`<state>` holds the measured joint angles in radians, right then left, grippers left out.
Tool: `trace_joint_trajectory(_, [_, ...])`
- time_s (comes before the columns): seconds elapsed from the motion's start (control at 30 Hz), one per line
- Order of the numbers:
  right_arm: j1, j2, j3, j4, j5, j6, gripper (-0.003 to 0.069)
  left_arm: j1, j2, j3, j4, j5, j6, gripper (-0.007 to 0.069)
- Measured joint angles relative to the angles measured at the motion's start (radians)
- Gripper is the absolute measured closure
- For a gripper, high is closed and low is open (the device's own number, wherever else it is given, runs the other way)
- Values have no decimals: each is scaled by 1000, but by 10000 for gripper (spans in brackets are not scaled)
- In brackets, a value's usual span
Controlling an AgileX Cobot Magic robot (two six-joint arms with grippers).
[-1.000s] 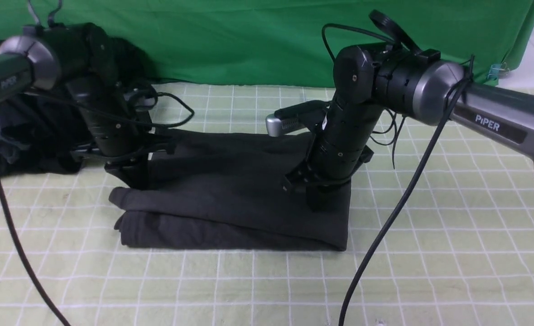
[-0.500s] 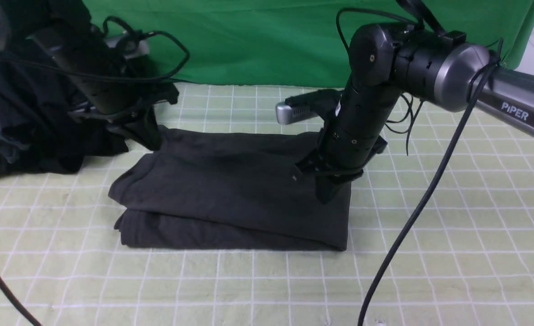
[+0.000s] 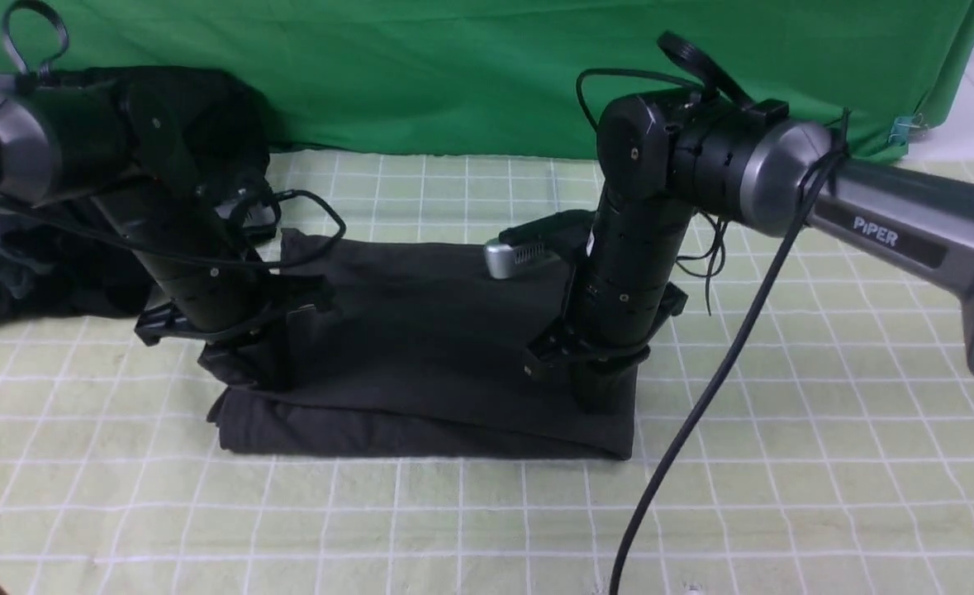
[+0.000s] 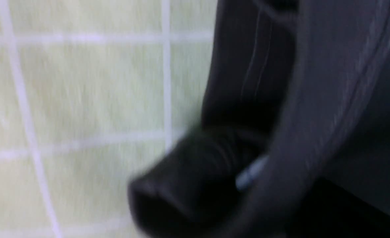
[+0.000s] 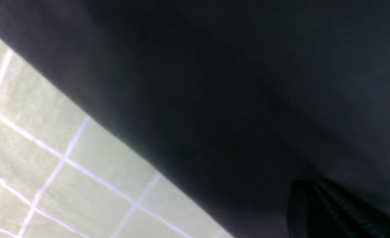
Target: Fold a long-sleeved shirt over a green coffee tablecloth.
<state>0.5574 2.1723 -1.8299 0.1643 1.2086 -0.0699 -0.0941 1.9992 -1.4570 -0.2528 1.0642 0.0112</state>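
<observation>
The charcoal long-sleeved shirt (image 3: 420, 347) lies folded into a thick rectangle on the pale green grid tablecloth (image 3: 784, 463); its chest print is hidden. My left gripper (image 3: 247, 376) points down onto the shirt's bunched left edge. The blurred left wrist view shows a dark fingertip (image 4: 181, 188) beside a stitched fold of shirt (image 4: 347, 82) over the tablecloth (image 4: 82, 82). My right gripper (image 3: 601, 395) presses down on the shirt's right part near its front corner. In the right wrist view one finger (image 5: 324, 211) rests against the shirt (image 5: 214, 82). Both pairs of jaws are shut.
A heap of blacker clothing (image 3: 40, 273) lies at the back left beside my left arm. A plain deep green cloth (image 3: 453, 74) hangs along the back. A black cable (image 3: 701, 413) from my right arm drapes across the tablecloth toward the front edge.
My left arm rose up and back off the shirt's left edge, then came down onto that edge again, bunching it. My right gripper lifted slightly and returned to the shirt's right part.
</observation>
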Motion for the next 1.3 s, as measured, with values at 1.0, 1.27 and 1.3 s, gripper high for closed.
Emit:
trace_joint_trajectory(1.0, [0, -1853, 1313, -228, -1326, 51, 637, 0, -1756, 648, -90, -273, 67, 629])
trace_joint_trajectory(1.27, [0, -1921, 1408, -228, -1435, 51, 521, 0, -1925, 865, -72, -417, 66, 627])
trace_joint_trajectory(1.3, [0, -1921, 1408, -228, -1436, 51, 506, 0, -1925, 875, -76, -437, 66, 627])
